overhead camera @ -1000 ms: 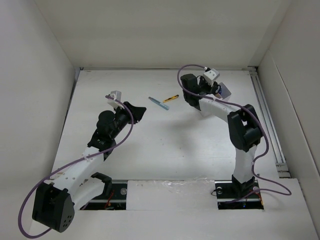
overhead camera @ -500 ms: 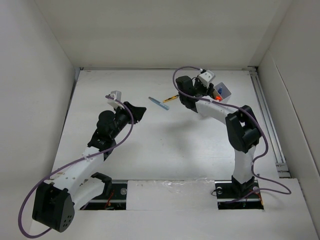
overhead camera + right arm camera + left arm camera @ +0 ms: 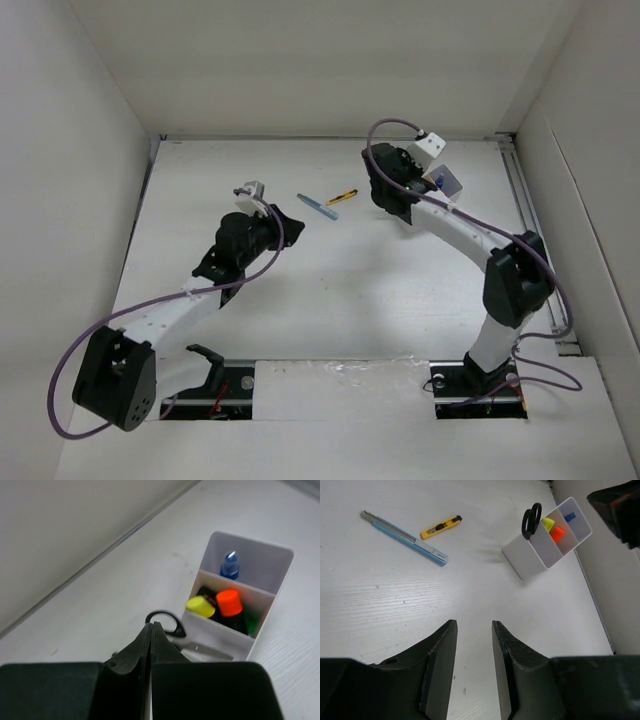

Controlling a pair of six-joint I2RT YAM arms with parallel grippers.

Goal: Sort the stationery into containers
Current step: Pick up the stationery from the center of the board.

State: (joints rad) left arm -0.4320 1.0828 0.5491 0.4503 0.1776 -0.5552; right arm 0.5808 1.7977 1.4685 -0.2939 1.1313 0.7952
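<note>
The white divided box (image 3: 260, 587) holds the blue-capped bottle (image 3: 229, 565), an orange-capped marker (image 3: 230, 601), a yellow-capped pen (image 3: 200, 606) and the black-handled scissors (image 3: 170, 621). My right gripper (image 3: 151, 626) is shut and empty, its tips just in front of the scissors' handle, above the box (image 3: 448, 183). A blue utility knife and the yellow-black cutter (image 3: 440, 526) lie on the table left of the box (image 3: 530, 560). My left gripper (image 3: 473, 627) is open and empty, short of the knife (image 3: 318, 207) and the cutter (image 3: 343, 197).
White walls enclose the table on three sides. A metal rail (image 3: 535, 230) runs along the right edge. The right arm's black body (image 3: 620, 505) shows at the top right of the left wrist view.
My left arm has reached forward and right toward the knife. My right wrist stayed by the box.
</note>
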